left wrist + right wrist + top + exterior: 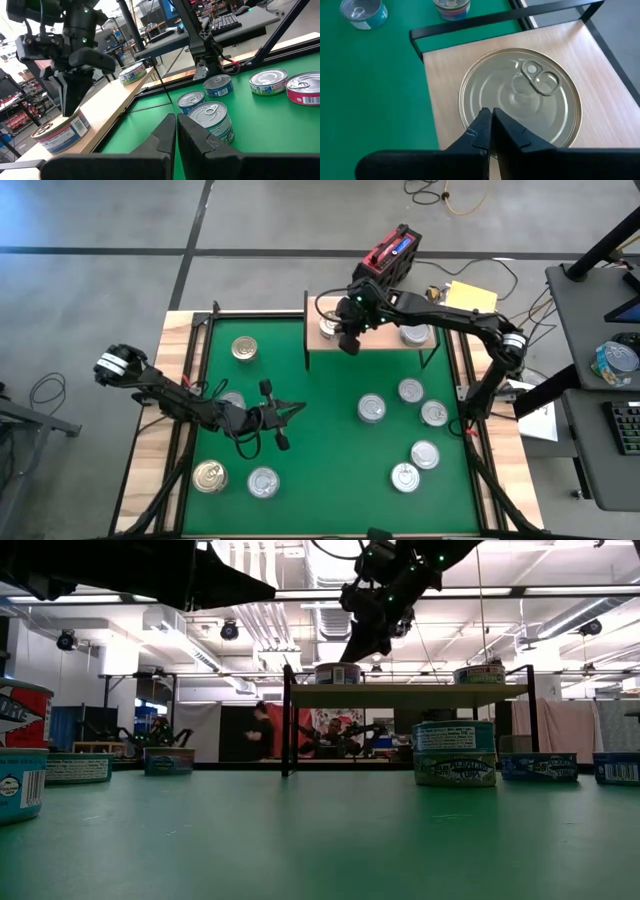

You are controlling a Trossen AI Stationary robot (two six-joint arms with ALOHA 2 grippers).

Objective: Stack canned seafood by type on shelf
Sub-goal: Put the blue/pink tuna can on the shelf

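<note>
The shelf (375,343) stands at the mat's far edge and bears two cans of seafood. A gold-topped can (520,102) stands upright at its left end and another can (413,335) at its right end. My right gripper (489,114) is shut and slants down over the gold-topped can, its tips above the lid near the rim. The left wrist view shows it from the side (75,107). My left gripper (298,409) is shut and hovers level above the mat's left half, holding nothing. Several more cans stand on the mat. My right gripper's shut fingertips (72,112) point down at the gold-topped can's lid (485,90), close to its rim. I cannot tell whether they touch the lid or stand just above it. The can stands flat on the shelf board.
Cans stand on the green mat (320,480): gold-topped ones at far left (244,348) and near left (210,476), a silver one (263,482) beside the latter, and several on the right half (425,454). The shelf's black frame (470,22) rims the board.
</note>
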